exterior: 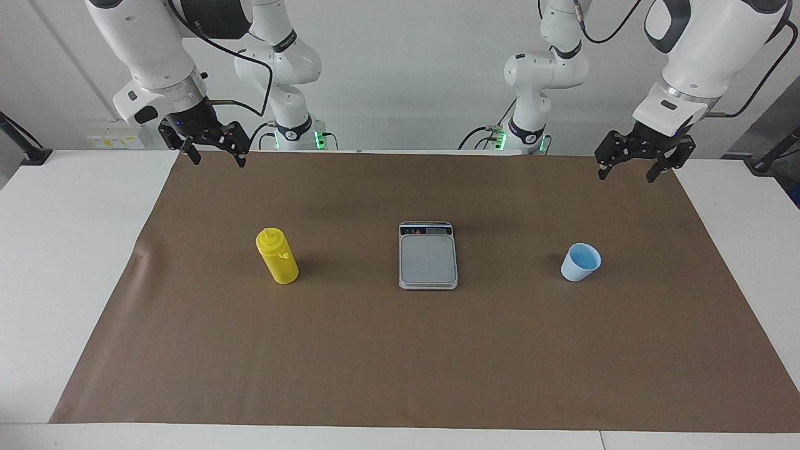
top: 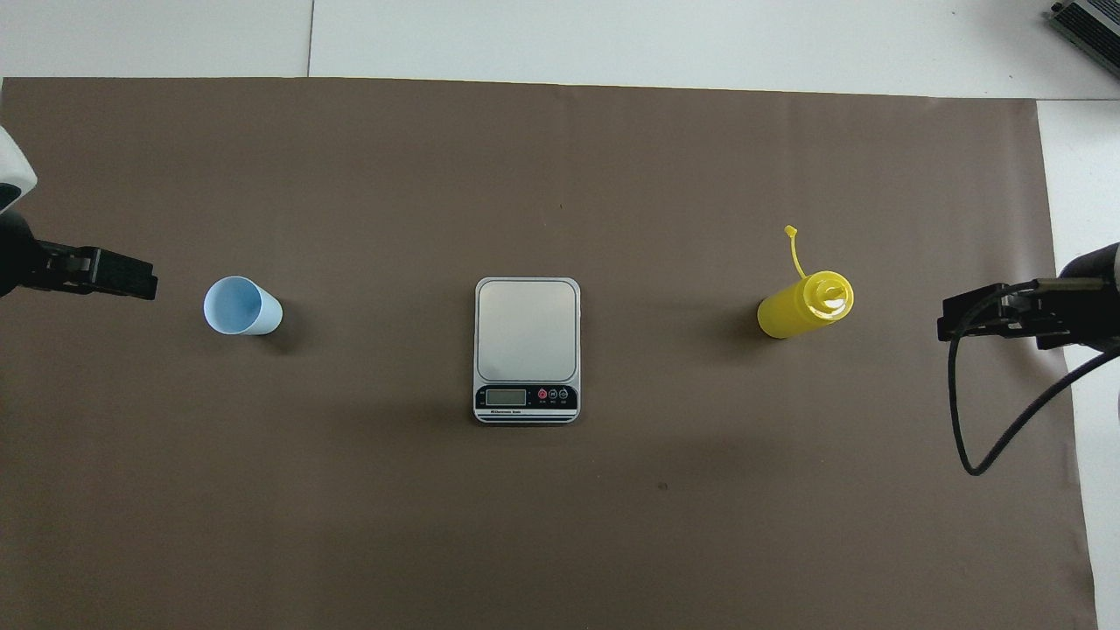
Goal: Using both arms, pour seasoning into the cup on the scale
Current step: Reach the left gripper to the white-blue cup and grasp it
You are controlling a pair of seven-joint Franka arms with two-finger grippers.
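Yellow squeeze bottle (exterior: pixel 277 256), scale (exterior: pixel 428 255) and blue cup (exterior: pixel 580 262) stand apart; only overhead shows the bottle's tethered cap (top: pixel 792 232). Both end effectors, left (exterior: pixel 628 170) and right (exterior: pixel 219 156), hang spread, empty.

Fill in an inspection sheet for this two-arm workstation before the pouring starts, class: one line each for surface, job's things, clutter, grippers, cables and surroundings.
Surface: brown mat over a white table.
Job's things: scale mid-mat, plate bare; cup upright toward the left arm's end; seasoning bottle upright toward the right arm's end, cap off on its tether.
Clutter: nothing seen.
Grippers: left gripper and right gripper open, empty, raised over the mat's left and right ends; both arms wait.
Cables: black cable looping from the right arm's wrist.
Surroundings: white wall; grey box at one table corner.
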